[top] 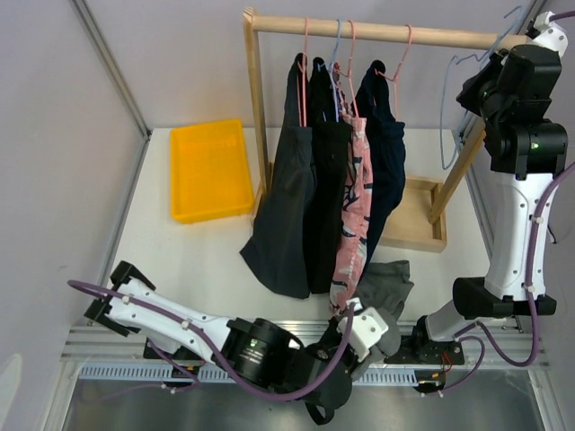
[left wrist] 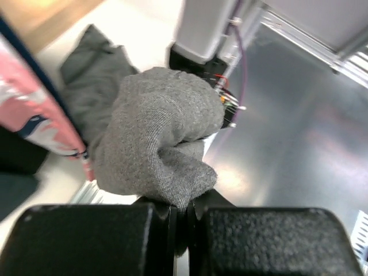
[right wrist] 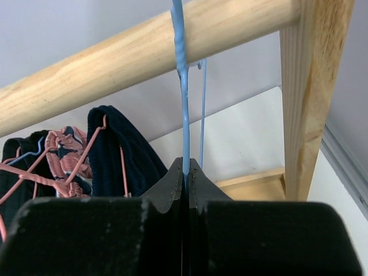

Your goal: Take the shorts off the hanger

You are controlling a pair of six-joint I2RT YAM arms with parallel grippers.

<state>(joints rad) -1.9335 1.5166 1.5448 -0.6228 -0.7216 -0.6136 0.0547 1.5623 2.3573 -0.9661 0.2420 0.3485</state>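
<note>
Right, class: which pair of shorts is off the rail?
The grey pair, pinched in the left pincer; the other four hang from the rail.

Bare tabletop [top: 202, 256] between yellow tray [top: 211, 169] and hanging shorts [top: 287, 206], rack [top: 259, 108] behind.

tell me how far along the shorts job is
Done: the grey shorts are off the rack, held up above the table. In hand: the left pincer is shut on them, and the right pincer on the empty blue hanger. Left: four pairs hang there: charcoal shorts, black shorts, pink patterned shorts, navy shorts.
</note>
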